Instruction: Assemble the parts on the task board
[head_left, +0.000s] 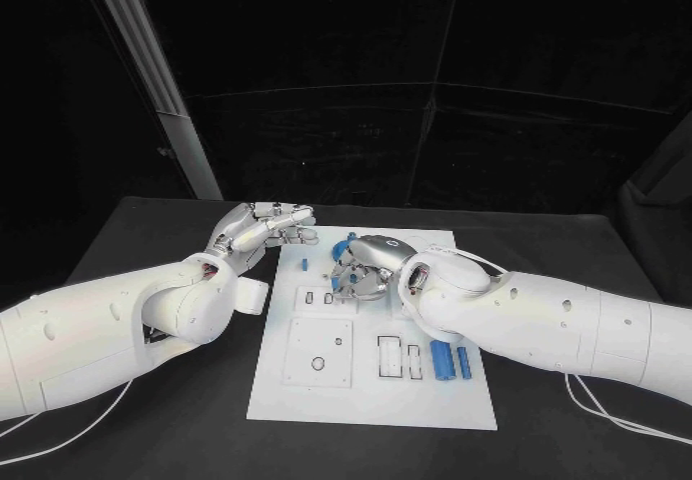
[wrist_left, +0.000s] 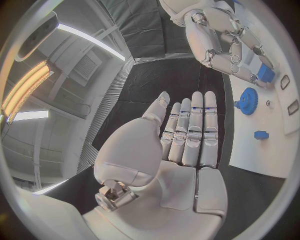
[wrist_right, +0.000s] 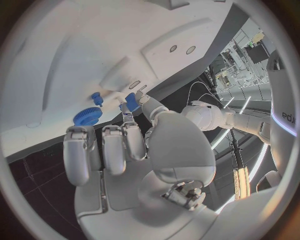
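Right hand (wrist_right: 134, 150): small blue part (wrist_right: 131, 101) pinched at fingertips above board (head_left: 433, 400); seating judged in hand, alignment needed. Left hand (wrist_left: 181, 145): fingers apart, nothing held.

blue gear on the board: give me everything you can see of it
The blue gear is a round, flat, toothed wheel with a raised hub at its centre; it looks like matte plastic. It lies flat on the white task board, near the board's far end. In the left wrist view it sits between a small blue part and the right hand, which pinches another blue piece. The right wrist view shows the gear just past that hand's fingertips. Nothing visibly touches it but the board.
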